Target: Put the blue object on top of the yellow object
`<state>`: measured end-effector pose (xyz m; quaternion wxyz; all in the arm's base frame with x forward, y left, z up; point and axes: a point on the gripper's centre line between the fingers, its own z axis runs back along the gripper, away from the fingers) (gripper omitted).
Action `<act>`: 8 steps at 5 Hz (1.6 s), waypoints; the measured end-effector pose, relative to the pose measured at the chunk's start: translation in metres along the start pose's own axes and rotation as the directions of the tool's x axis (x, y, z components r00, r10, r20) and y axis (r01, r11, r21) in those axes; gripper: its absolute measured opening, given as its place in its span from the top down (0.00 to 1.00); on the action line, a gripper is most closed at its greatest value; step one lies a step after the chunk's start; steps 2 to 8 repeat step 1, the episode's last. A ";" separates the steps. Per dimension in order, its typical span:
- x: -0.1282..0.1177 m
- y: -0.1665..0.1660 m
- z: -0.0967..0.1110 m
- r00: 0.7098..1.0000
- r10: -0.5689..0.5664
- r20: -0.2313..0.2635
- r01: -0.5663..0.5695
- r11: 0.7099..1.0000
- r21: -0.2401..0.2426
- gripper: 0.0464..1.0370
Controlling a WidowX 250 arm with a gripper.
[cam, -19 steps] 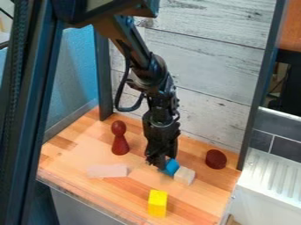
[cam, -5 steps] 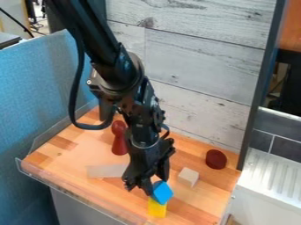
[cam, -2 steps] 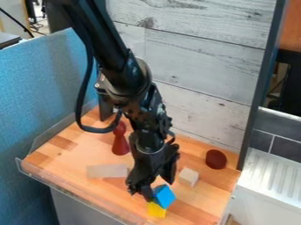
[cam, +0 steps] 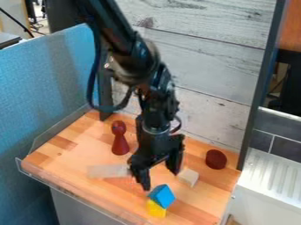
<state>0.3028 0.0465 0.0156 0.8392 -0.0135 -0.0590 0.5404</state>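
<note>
Carefully, the open pincer (cam: 159,176) should rise clear of the blue block (cam: 162,195), perched below it on the yellow block (cam: 156,210).

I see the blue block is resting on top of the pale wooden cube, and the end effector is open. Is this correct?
Not quite: the camera view shows the blue block resting on the yellow block. The end effector is indeed open.

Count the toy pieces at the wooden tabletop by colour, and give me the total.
Red: 2 (pawn-shaped piece, round piece)
Pale: 2 (flat piece, small block)
Blue: 1 (blue block)
Yellow: 1 (yellow block)
Total: 6
</note>
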 end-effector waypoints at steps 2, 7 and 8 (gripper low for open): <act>0.003 -0.002 0.013 0.999 -0.039 -0.005 0.040 0.999 0.033 0.04; 0.003 -0.002 0.013 0.999 -0.039 -0.005 0.040 0.999 0.033 0.04; 0.003 -0.002 0.013 0.999 -0.039 -0.005 0.040 0.999 0.033 0.04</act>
